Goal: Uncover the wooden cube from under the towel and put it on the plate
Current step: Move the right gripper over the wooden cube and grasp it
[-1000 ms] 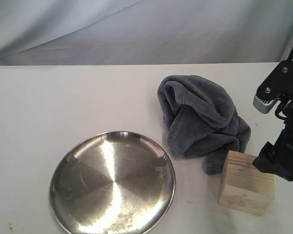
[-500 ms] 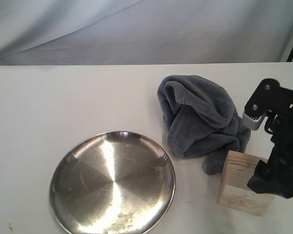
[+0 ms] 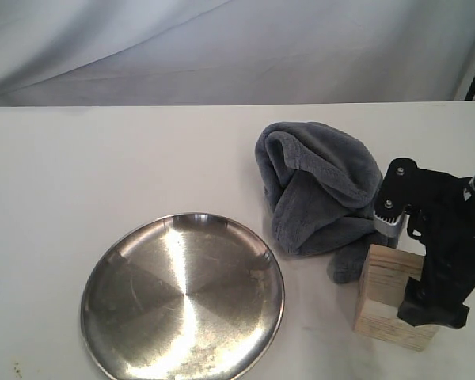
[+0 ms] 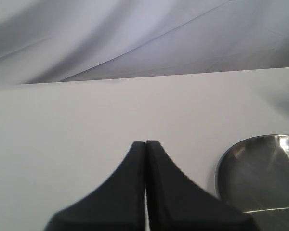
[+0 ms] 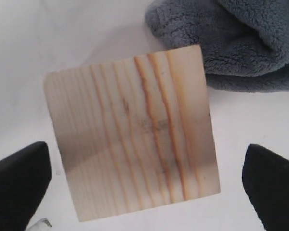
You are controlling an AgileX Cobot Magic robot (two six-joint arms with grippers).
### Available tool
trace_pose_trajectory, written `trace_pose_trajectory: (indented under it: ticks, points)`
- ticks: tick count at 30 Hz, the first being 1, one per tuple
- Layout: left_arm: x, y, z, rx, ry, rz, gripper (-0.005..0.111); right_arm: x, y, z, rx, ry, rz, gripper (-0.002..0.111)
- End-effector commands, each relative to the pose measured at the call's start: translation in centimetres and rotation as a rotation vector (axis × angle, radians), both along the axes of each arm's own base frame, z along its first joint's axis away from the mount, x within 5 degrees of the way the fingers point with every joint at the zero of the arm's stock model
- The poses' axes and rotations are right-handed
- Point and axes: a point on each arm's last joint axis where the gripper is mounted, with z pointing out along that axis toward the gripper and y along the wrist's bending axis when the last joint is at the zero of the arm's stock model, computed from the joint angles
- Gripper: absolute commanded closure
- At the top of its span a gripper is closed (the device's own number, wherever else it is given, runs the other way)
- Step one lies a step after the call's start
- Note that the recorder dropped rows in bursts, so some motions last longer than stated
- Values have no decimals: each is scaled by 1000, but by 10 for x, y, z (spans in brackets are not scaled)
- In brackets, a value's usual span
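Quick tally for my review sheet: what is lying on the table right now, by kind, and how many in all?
plate: 1
towel: 1
cube: 1
Total: 3

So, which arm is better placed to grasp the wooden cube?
Right. The right gripper hangs open over the wooden cube, one finger each side; the left gripper is shut, by the plate.
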Motion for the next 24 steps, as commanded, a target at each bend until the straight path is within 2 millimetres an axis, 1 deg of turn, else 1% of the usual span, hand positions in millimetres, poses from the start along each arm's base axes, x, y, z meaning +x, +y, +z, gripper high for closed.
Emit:
trace_pose_trajectory:
  ticks: [1, 8, 11, 13, 17, 19, 21, 24]
  points:
    - [0, 0, 0, -9, -7, -3, 107, 2, 1, 0, -4, -24, 20, 3]
    - [0, 0, 0, -9, -7, -3, 107, 4, 1, -2, -6, -41, 46, 3]
    - [0, 0, 0, -9, -7, -3, 107, 11, 3, -19, -17, -7, 53, 3]
    - [0, 0, 0, -9, -7, -3, 107, 13, 4, -26, -24, 16, 60, 3]
    - [0, 0, 0, -9, -7, -3, 107, 14, 6, -28, 5, 14, 36, 4]
    - [0, 0, 0, -9, -7, -3, 107, 15, 9, -31, 35, 29, 8, 11]
    - [0, 0, 0, -9, -7, -3, 107, 15, 10, -32, 43, 35, 0, 24]
    - [0, 0, 0, -9, -7, -3, 107, 15, 10, -32, 42, 40, 5, 49]
